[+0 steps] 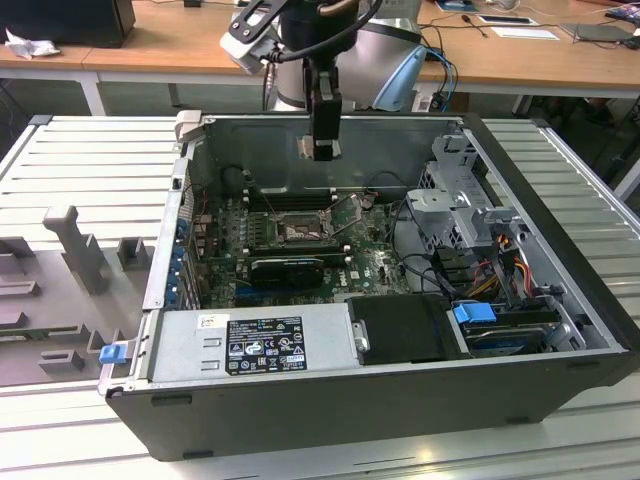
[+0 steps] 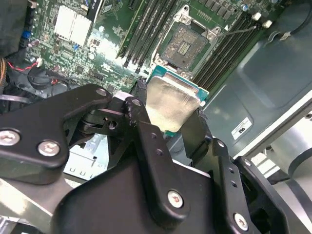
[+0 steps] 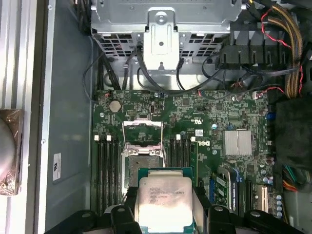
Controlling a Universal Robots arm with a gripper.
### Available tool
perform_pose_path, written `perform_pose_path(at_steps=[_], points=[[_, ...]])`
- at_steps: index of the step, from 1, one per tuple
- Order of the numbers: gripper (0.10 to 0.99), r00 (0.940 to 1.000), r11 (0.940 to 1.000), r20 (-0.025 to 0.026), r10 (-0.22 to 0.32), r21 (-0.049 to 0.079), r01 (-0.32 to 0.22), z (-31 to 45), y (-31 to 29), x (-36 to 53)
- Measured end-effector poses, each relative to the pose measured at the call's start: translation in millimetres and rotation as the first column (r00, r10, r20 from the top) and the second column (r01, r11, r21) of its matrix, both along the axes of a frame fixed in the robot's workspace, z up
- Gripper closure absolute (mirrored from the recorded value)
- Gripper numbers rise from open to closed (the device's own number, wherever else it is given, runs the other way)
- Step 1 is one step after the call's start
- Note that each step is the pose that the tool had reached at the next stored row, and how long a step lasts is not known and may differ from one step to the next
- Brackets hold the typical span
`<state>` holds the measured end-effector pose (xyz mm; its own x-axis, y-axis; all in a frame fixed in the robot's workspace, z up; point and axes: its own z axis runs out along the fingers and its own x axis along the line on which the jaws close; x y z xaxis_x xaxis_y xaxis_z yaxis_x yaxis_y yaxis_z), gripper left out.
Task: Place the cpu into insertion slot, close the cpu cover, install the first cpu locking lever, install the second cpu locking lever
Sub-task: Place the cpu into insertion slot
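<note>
My gripper [image 1: 322, 150] hangs above the open computer case, near its back wall, shut on the cpu [image 2: 173, 105]. The cpu [image 3: 163, 202] is a pale silvery square chip on a green base, clamped by its edges between the black fingers [image 2: 141, 122]. The insertion slot [image 3: 141, 168] lies below and a little ahead of the chip, open, with its dark contact field bare. It also shows in the exterior view as the insertion slot [image 1: 298, 232] at the middle of the board. The cpu cover [image 3: 142, 129] stands tipped up from the slot's far edge.
Long black memory slots [image 3: 107, 165] flank the socket on both sides. A black card [image 1: 288, 268] lies in front of it, with the power supply [image 1: 250, 345] at the case front. A metal drive cage [image 1: 460, 200] and cable bundles [image 3: 287, 58] fill the exterior view's right.
</note>
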<state>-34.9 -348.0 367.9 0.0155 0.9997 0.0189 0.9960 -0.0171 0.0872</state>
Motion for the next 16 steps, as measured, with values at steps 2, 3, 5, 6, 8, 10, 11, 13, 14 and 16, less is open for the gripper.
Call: perform_pose_path(at_steps=[2, 3, 5, 6, 8, 10, 11, 13, 14, 16], points=[[0.561, 1.0, 1.0, 0.0001, -0.003, 0.0, 0.003, -2.1, 0.0, 0.0], [0.561, 1.0, 1.0, 0.0001, -0.003, 0.0, 0.003, -3.1, 0.0, 0.0], [0.561, 1.0, 1.0, 0.0001, -0.003, 0.0, 0.003, -7.0, 0.0, 0.0], [0.561, 1.0, 1.0, 0.0001, -0.003, 0.0, 0.003, -9.0, 0.0, 0.0], [0.561, 1.0, 1.0, 0.0001, -0.003, 0.0, 0.003, -10.5, 0.0, 0.0], [0.561, 1.0, 1.0, 0.0001, -0.003, 0.0, 0.003, -12.6, 0.0, 0.0], [0.561, 1.0, 1.0, 0.0001, -0.003, 0.0, 0.003, -13.2, 0.0, 0.0], [0.561, 1.0, 1.0, 0.0001, -0.003, 0.0, 0.003, -14.3, 0.0, 0.0], [0.561, 1.0, 1.0, 0.0001, -0.003, 0.0, 0.003, -14.9, 0.0, 0.0], [0.561, 1.0, 1.0, 0.0001, -0.003, 0.0, 0.003, -16.5, 0.0, 0.0]])
